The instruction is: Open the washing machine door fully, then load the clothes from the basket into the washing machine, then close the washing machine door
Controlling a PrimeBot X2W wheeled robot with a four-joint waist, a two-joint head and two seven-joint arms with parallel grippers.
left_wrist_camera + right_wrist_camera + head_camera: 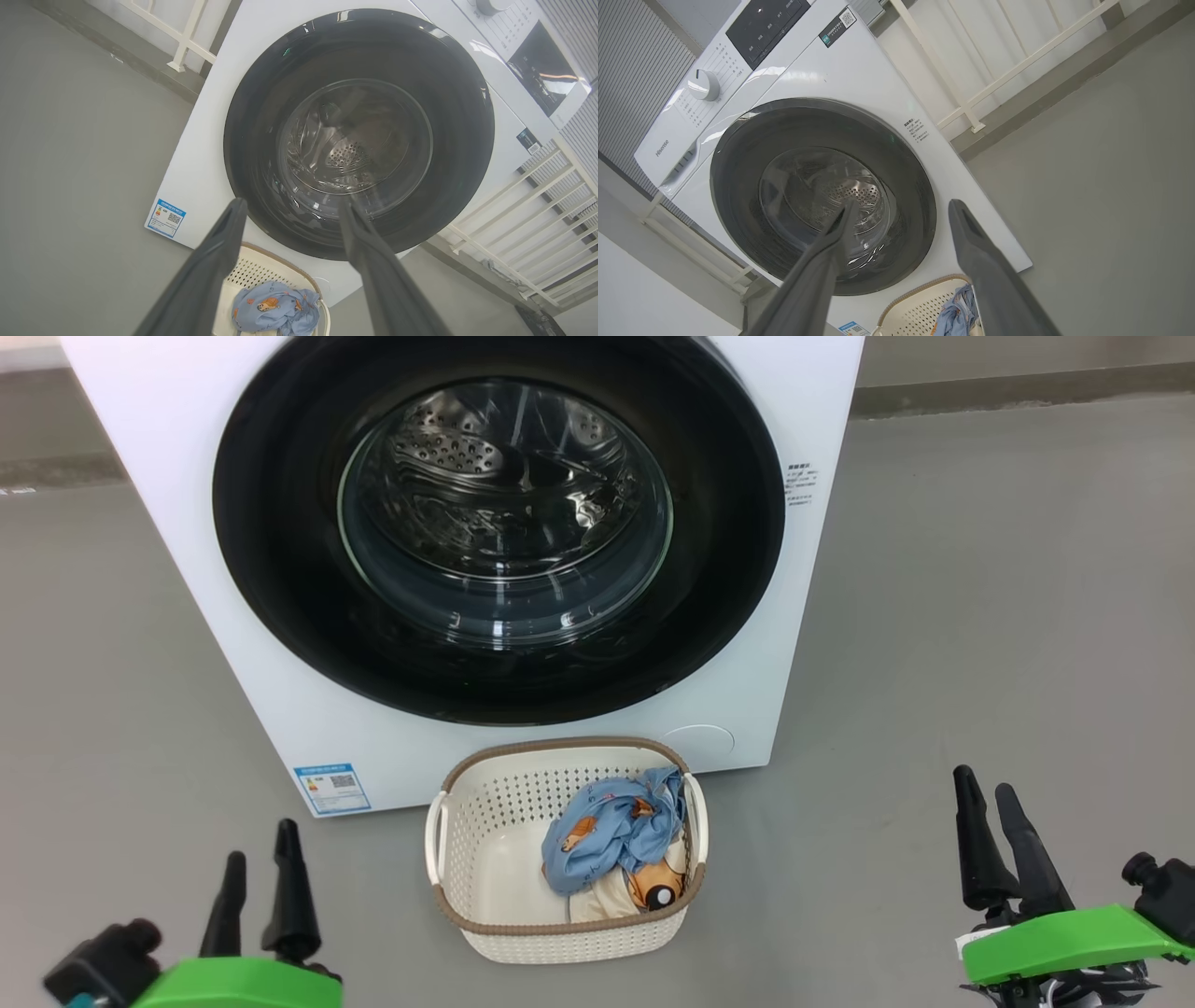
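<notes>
Here the washing machine door (499, 523) is shut on the washing machine (177, 476) and faced outward. The machine's top is cut off in the head view. The basket (504, 793) is set just before the machine, long axis along its front. The clothes (607, 831) are heaped inside, the cream one largely hidden. The left gripper (261, 840) and right gripper (982, 779) are held spread, empty.

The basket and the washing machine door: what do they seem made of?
The basket: probably moulded plastic, matt cream, with rows of holes and a brown woven-look rim. The washing machine door: glossy black ring, likely plastic; centre looks clear glass, reflecting light.
</notes>
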